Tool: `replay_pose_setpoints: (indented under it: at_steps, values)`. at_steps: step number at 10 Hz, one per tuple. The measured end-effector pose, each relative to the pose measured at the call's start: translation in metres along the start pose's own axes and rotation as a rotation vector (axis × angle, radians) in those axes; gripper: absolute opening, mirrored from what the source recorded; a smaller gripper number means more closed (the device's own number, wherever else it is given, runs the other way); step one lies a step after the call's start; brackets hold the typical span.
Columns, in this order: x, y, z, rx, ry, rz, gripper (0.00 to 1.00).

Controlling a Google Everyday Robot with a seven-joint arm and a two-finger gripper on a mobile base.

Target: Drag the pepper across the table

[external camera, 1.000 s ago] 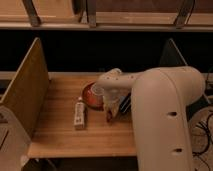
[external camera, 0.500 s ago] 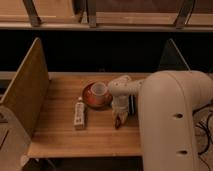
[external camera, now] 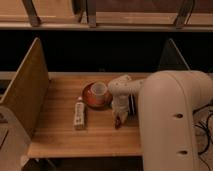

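The pepper [external camera: 118, 122] is a small dark red-brown piece lying on the light wooden table [external camera: 60, 137], right of centre and in front of the dish. My gripper [external camera: 119, 117] points down from the white arm [external camera: 170, 120] and sits right over the pepper's top end, touching or almost touching it. The arm's bulk hides the right part of the tabletop.
A round orange-red dish [external camera: 90, 99] with a white cup [external camera: 98, 89] stands just left of the gripper. A white oblong tube [external camera: 79, 114] lies further left. Upright wooden side panels stand at the left [external camera: 27, 90] and right [external camera: 170, 55] ends.
The gripper and the pepper under it moved right and toward the front edge, away from the dish; since half a second ago they have barely shifted.
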Motion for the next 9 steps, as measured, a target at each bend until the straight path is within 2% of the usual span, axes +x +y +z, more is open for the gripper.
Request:
replay_pose_setpoints:
  at_steps: [3,4,9]
  values:
    - [0.0010,0.0013,0.0000,0.000,0.000,-0.003,0.01]
    - [0.0011,0.0015,0.0001,0.001,0.000,-0.003,0.06]
    - [0.0012,0.0017,0.0000,0.001,0.000,-0.004,0.58]
